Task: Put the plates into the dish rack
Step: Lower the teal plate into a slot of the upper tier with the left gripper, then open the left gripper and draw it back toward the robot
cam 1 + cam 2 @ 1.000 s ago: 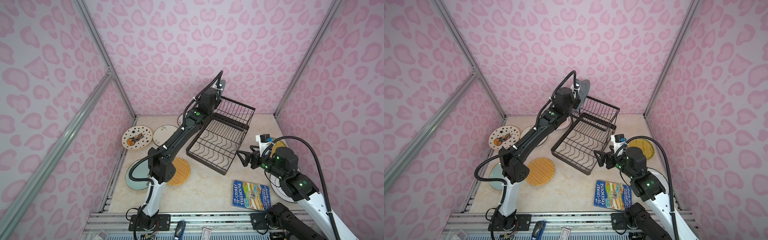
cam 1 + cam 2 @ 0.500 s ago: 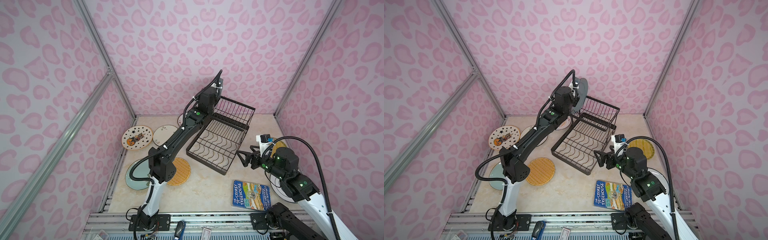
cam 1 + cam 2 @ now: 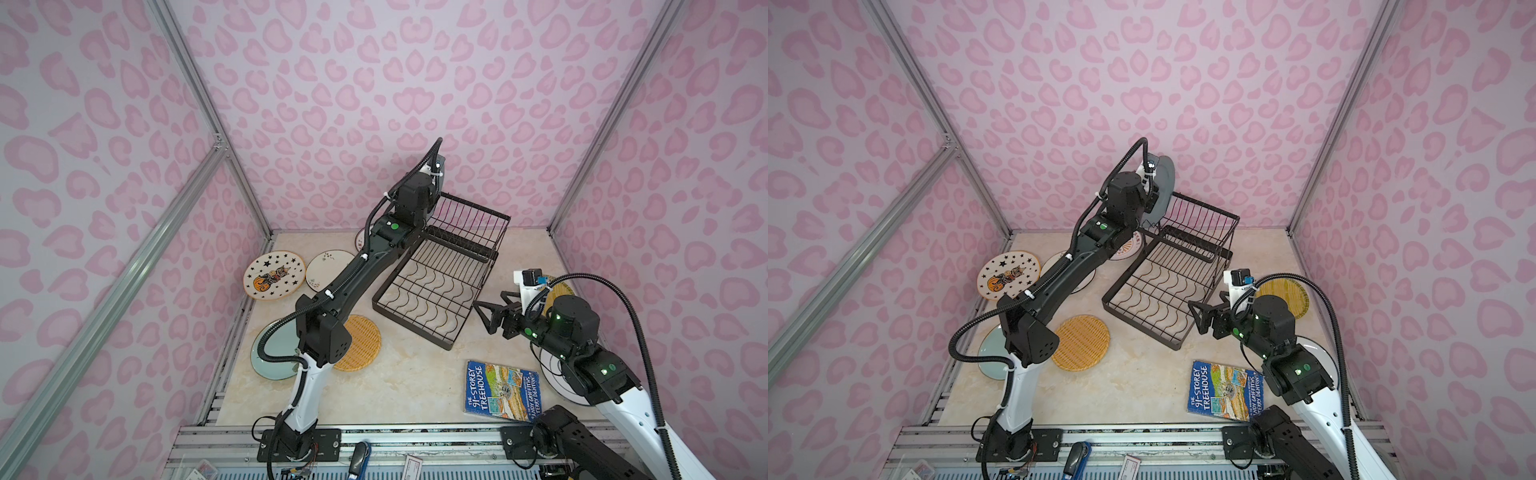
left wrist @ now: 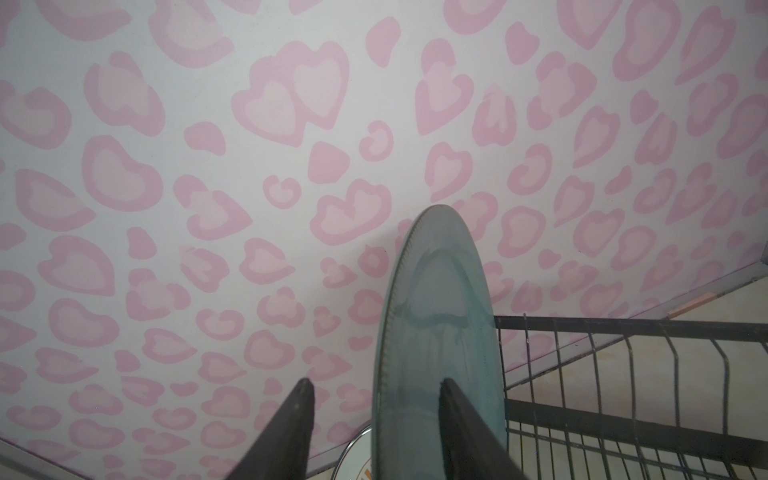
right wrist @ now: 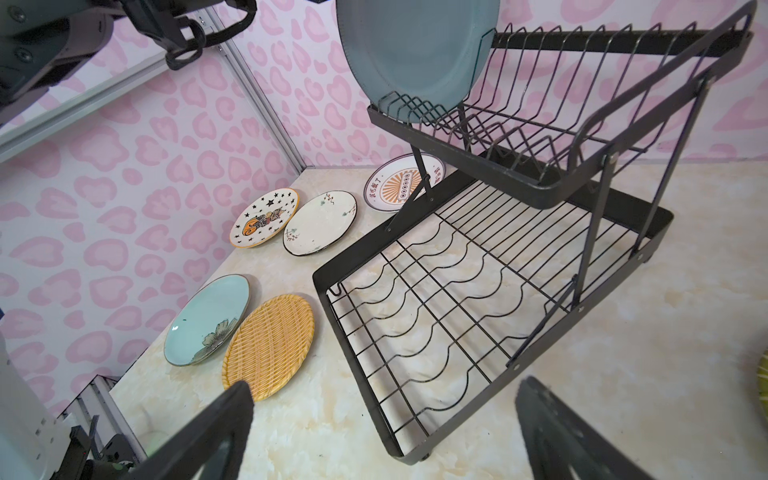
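Pink walls [image 3: 374,83], marble table [image 3: 395,395]; grey plate [image 5: 415,45] was stood upright in rack's [image 5: 536,193] raised end slot; left gripper [image 4: 376,382] was parted, one finger [image 4: 461,415] touching it, nothing clamped; right gripper [image 5: 386,384] was held wide, empty; tipping could be caused by a dragging finger.

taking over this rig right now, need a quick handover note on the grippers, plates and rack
Left gripper: open, fingers straddling the rim of the teal-grey plate, not clamped.
Right gripper: open, empty, hovering beside the right side of the dish rack.
Done: the teal-grey plate stands on edge in an end slot of the rack's upper level.
Left: seven plates lie flat on the table.
Left of the rack: star plate, sprig plate, sunburst plate, pale green floral plate, orange woven plate.
Right of it: yellow woven plate, ring plate, partly hidden.
The blue book stays out.
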